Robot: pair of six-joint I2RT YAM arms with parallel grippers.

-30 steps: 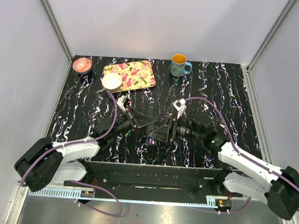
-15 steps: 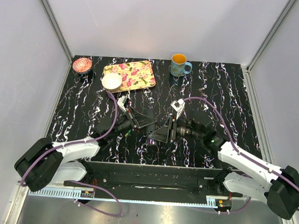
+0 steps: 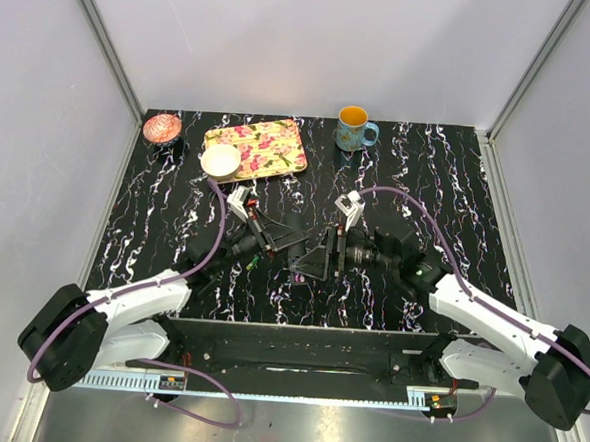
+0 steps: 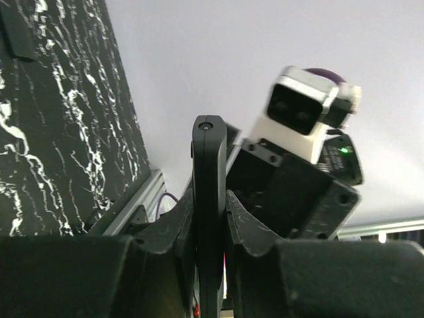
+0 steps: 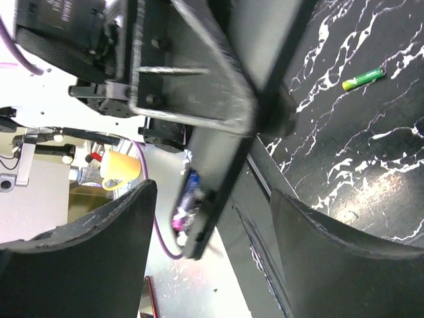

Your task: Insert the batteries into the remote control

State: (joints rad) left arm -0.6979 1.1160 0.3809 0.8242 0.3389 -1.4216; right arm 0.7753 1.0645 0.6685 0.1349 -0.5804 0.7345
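My left gripper [image 3: 277,236] is shut on the remote control [image 3: 295,257], a slim black bar held edge-on between its fingers [image 4: 209,152] above the table. In the right wrist view the remote's [image 5: 225,142] open compartment shows a purple-blue battery [image 5: 189,199] seated inside. My right gripper [image 3: 319,257] faces the remote's end, and its jaws stand wide apart and empty on either side of it [image 5: 212,192]. A green-yellow battery [image 5: 363,78] lies on the black marbled table below the left gripper [image 3: 253,263]. A reddish battery is in view.
A floral tray [image 3: 265,144], a white bowl [image 3: 221,160], a pink bowl [image 3: 162,128] and a blue mug [image 3: 354,130] stand along the far edge. A small flat black piece [image 4: 16,33] lies on the table. The two grippers are close together.
Both grippers have shifted slightly to the left. The left keeps hold of the remote and the right stays open.
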